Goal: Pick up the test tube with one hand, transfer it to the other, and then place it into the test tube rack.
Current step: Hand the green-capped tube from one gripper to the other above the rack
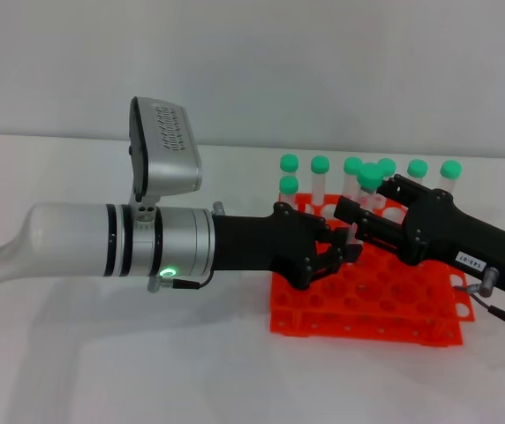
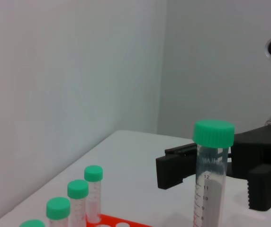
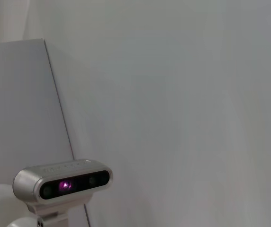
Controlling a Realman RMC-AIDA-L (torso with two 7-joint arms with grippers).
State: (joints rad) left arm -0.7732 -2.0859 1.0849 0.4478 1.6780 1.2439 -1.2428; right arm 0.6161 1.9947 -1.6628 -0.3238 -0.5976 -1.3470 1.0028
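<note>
Facing the left tool [image 1: 339, 252], the right wrist view shows its camera [image 3: 62, 184].

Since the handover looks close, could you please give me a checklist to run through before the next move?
1. Tube upright, cap on: ok.
2. Left gripper and right gripper both at the tube, over the rack: ok.
3. Which gripper carries the tube: the left one.
4. Free holes in the rack's front rows: ok.
5. Tube apart from the other tubes standing at the back: ok, going by the left wrist view.
</note>
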